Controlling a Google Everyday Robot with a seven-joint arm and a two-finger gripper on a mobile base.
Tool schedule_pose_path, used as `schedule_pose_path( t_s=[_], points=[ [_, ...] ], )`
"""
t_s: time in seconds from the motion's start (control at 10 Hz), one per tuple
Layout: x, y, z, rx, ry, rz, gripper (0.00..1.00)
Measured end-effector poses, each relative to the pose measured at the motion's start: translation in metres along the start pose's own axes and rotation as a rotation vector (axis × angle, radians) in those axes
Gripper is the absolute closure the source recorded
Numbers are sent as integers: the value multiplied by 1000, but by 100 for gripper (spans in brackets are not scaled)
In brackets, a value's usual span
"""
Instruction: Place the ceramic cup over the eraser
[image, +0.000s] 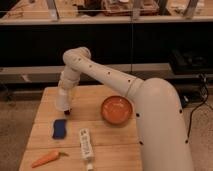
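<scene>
A wooden counter (107, 137) is filling the lower half of the frame, and a thick white robot arm (135, 95) is reaching across it from the lower right toward the left. An orange-red bowl (117, 109) is sitting near the counter's middle, and nothing is showing inside it. The pincer (63, 96) is pointing down at the left centre of the frame, with the ceramic cup (62, 101) sitting directly at its tip, mouth downward. Whether the pincer is gripping the cup cannot be told. A small dark shape, apparently the eraser (67, 111), is peeking out at the cup's lower right edge. Lower down, a blue pad (60, 128), a white bar-shaped object (86, 144) and an orange carrot (46, 158) are lying on the counter.
</scene>
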Motion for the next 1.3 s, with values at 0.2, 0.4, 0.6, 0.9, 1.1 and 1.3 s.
schedule_pose_path(
  t_s=[0.2,0.4,0.6,0.9,1.1,1.3],
  points=[
    [1,0,0,1,-2,2,37],
    [1,0,1,0,-4,3,37],
    [2,0,2,0,-5,5,37],
    [3,0,3,0,-9,7,37],
    [4,0,4,0,-12,9,36],
    [5,0,4,-1,-17,5,23]
  ],
)
